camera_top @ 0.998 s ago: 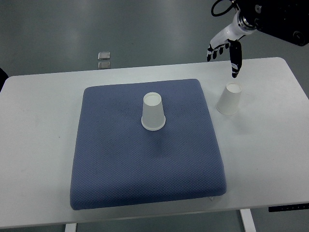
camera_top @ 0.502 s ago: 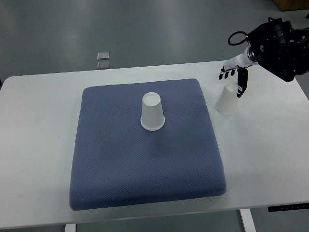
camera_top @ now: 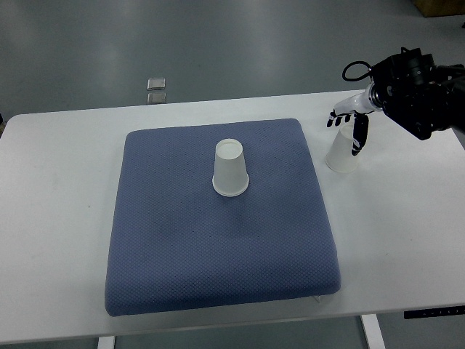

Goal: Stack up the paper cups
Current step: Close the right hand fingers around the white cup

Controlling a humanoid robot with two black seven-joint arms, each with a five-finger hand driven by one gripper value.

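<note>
Now my right hand (camera_top: 350, 125) has dropped from up high behind the counter (camera_top: 407, 240) to sit right on the cup by the mat (camera_top: 344, 154). A sec ago it hung well above and behind that cup; half a sec ago it was level w/ the rim; now the thumb lies down the cup's right side and the other fingers (camera_top: 337, 116) fan out past its top left. Fingers look spread, not closed yet, so I'd call it wide and holding nothing, tho the exact contact is hard to tell at this size.

That cup stands upside down on the bare counter, just off the right edge of the blue mat (camera_top: 218, 247). It hasn't shifted. The other cup (camera_top: 230, 168), also upside down, sits near the mat's centre, well apart, unmoved too.

Meaning: approach is done, grasp is next. Nothing stacked yet. I reckon I need to close around the cup wall gently, it's thin paper and will crush or tip easily. Left arm not in shot.
</note>
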